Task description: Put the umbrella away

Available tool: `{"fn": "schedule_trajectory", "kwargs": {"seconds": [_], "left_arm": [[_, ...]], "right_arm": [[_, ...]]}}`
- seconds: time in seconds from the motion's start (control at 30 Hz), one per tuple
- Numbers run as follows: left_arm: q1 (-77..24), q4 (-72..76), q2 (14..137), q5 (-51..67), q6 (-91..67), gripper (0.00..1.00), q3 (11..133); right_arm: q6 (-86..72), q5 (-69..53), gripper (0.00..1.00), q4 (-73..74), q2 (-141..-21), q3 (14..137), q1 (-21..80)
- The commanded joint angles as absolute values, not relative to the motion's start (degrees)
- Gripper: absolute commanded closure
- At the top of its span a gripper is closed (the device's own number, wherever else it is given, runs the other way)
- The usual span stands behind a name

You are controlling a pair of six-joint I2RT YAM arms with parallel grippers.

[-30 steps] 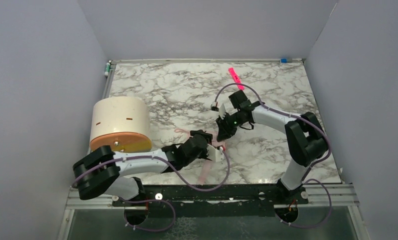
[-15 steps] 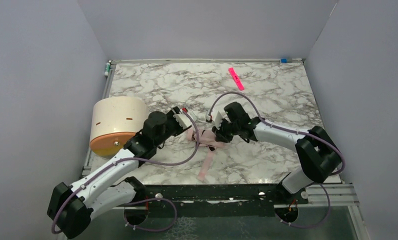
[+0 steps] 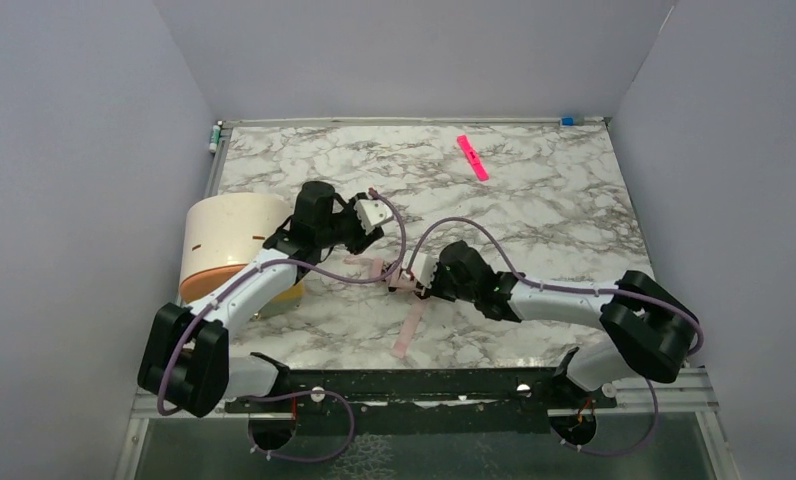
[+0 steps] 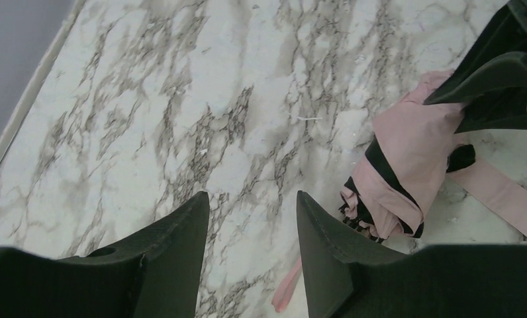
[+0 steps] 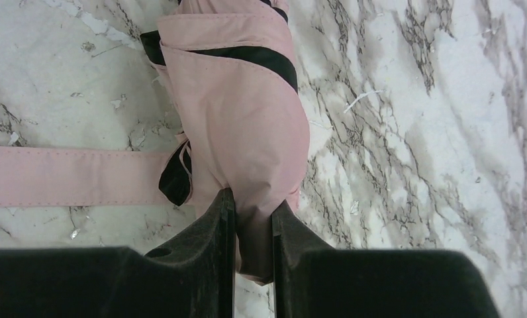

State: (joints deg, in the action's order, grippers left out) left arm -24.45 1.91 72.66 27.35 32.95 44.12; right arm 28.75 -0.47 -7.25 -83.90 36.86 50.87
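The right gripper (image 5: 251, 202) pinches only a fold of the umbrella (image 5: 238, 106), lying mid-way across the table (image 3: 574, 190), while the left gripper (image 4: 251, 212) hangs spread and empty on its left, so lifting may let the loose cloth slip or unfurl.

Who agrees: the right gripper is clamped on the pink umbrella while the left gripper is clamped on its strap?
Not quite. The right gripper is clamped on the pink umbrella, but the left gripper is open and holds nothing, above the marble table, as the left wrist view shows.
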Motion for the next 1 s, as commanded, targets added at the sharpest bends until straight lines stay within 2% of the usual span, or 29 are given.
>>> {"fn": "schedule_trajectory", "kwargs": {"seconds": [0.0, 0.17, 0.37, 0.53, 0.7, 0.87, 0.97], "left_arm": [[-24.17, -6.11, 76.73, 42.42, 41.5, 0.48, 49.45], [-24.68, -17.03, 84.5, 46.29, 45.95, 0.46, 55.99], [-30.81, -25.19, 90.19, 40.8, 52.86, 0.43, 58.4], [-34.03, -33.48, 97.58, 40.11, 57.15, 0.41, 62.76], [-34.99, -35.27, 103.11, 37.22, 58.52, 0.41, 65.2], [-34.99, -36.01, 105.55, 34.98, 58.98, 0.45, 65.94], [-35.07, -35.98, 106.18, 34.72, 59.41, 0.53, 65.66]], "right_arm": [[31.66, 5.7, 0.93, -6.16, -86.9, 31.47, 53.84], [33.14, 11.2, 0.93, -12.37, -87.22, 28.32, 57.71], [36.61, 22.0, 0.95, -18.68, -90.47, 26.3, 62.83], [36.94, 22.61, 0.96, -21.27, -90.86, 25.31, 63.82], [37.26, 22.61, 0.96, -21.28, -90.74, 25.39, 64.49], [37.51, 22.24, 0.96, -21.67, -89.89, 25.22, 64.6], [37.53, 22.12, 0.96, -22.69, -89.88, 24.97, 64.6]]}}
